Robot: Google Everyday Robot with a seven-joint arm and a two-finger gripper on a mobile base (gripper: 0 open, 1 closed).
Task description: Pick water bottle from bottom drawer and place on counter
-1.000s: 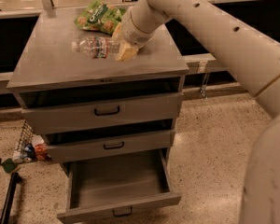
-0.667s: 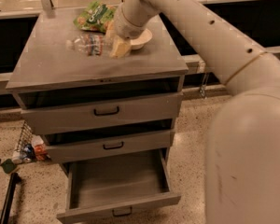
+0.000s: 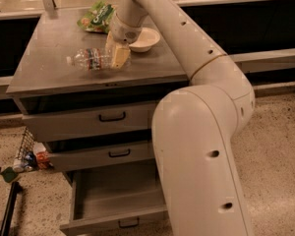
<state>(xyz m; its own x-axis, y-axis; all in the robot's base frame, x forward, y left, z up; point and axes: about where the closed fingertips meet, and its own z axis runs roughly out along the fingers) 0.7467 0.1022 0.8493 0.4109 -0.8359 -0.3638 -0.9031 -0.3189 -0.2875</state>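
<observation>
The water bottle (image 3: 90,59) is on its side at the counter (image 3: 49,73), white cap pointing left. My gripper (image 3: 117,54) reaches down from the arm at the bottle's right end. Its pale fingers (image 3: 120,56) are opening around the bottle's base, which they hide. I cannot tell whether the bottle rests on the counter or hangs just above it. The bottom drawer (image 3: 113,195) is pulled out and its visible inside holds nothing. Its front with the black handle (image 3: 128,223) is at the lower edge of the view.
A green snack bag (image 3: 96,16) and a white bowl (image 3: 146,38) sit at the back of the counter, close behind the gripper. The two upper drawers (image 3: 88,122) are slightly open. A wire basket and clutter (image 3: 25,156) lie on the floor at the left. My arm (image 3: 201,146) fills the right foreground.
The gripper has carried the bottle left and toward the counter's front, away from the bowl. My arm now takes up much more of the foreground.
</observation>
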